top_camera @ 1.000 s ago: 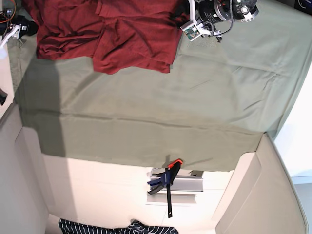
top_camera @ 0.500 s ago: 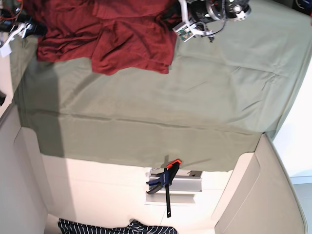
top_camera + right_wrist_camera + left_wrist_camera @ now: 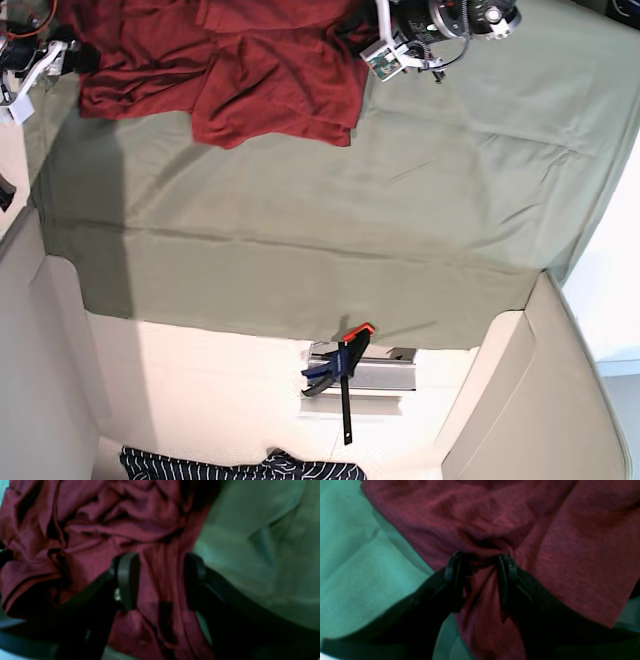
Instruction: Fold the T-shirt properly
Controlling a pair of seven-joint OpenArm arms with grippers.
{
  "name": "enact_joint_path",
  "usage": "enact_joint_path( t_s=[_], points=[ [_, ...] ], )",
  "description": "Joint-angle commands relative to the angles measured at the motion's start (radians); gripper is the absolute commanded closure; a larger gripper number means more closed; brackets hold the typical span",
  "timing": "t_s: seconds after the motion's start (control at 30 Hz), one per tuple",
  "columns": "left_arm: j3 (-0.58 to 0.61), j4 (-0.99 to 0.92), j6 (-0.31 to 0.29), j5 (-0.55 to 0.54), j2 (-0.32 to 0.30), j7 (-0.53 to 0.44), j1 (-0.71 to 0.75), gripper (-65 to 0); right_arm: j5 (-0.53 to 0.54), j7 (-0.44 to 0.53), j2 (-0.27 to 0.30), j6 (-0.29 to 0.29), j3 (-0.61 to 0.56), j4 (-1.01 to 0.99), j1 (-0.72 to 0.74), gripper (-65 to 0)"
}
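The dark red T-shirt (image 3: 250, 70) lies crumpled at the top left of the green cloth (image 3: 400, 200) in the base view. My left gripper (image 3: 372, 38) is at the shirt's right edge. In the left wrist view this gripper (image 3: 480, 572) pinches a bunched fold of the T-shirt (image 3: 545, 555), and creases run in toward its fingers. My right gripper (image 3: 72, 55) is at the shirt's left edge. In the right wrist view it (image 3: 161, 580) stands open astride a strip of the T-shirt (image 3: 100, 530), with the fabric lying slack between the fingers.
The green cloth ends at a front edge near the bottom of the base view. Below that edge, an orange-and-blue clamp (image 3: 345, 375) is fixed to a metal bracket. A striped garment (image 3: 230, 468) lies at the bottom. Beige side walls (image 3: 520, 400) flank the table.
The right gripper has moved in to the shirt's left edge. The shirt's left side has been drawn slightly up and inward. The left gripper stays at the right edge.
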Motion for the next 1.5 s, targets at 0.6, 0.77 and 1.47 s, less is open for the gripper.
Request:
enact_joint_path(
  t_s=[0.6,0.77,1.47],
  points=[
    [-0.004,0.014,0.000,-0.013,-0.003,-0.024,-0.008,-25.5,-0.154,0.035,-0.019,-0.023,-0.130,-0.069,0.013,-28.9],
    [-0.004,0.014,0.000,-0.014,-0.003,-0.024,-0.008,-25.5,-0.113,0.035,-0.019,-0.034,-0.166,-0.066,0.014,-28.8],
    [-0.004,0.014,0.000,-0.013,-0.003,-0.024,-0.008,-25.5,0.077,-0.014,-0.020,0.001,-0.166,-0.066,0.013,-28.6]
  ],
)
